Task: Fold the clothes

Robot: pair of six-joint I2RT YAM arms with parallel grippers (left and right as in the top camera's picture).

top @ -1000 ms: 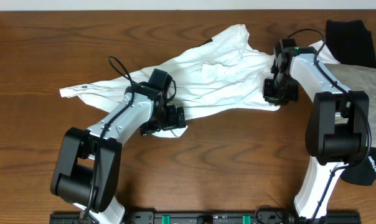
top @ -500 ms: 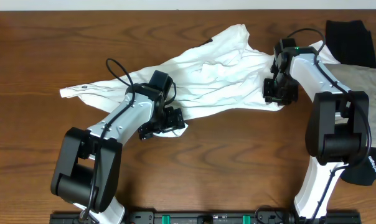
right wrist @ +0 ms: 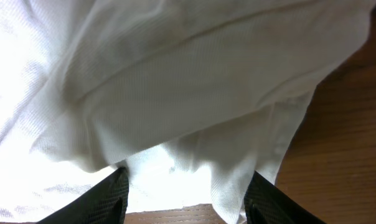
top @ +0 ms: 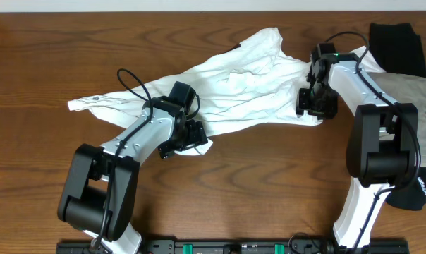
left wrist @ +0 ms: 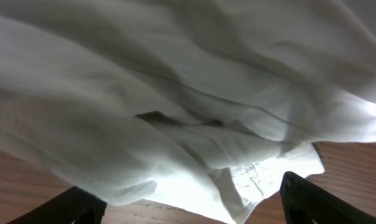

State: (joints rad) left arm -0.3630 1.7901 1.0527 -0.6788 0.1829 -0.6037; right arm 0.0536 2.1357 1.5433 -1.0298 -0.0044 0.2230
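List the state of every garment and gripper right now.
T-shirt: unfolded, wrinkled, spread out.
Grey garment: crumpled, at the right edge.
Black garment: lying flat, far right corner.
Left gripper: open, astride the T-shirt's hem.
Right gripper: open, T-shirt edge between its fingers.

Wooden table (top: 29,176), dark brown with a running grain, is filling the overhead view and showing at the lower corners of both wrist views. A pale strip (top: 128,4) is bordering its far edge; a black bar (top: 220,248) with green fittings is lying along its near edge.
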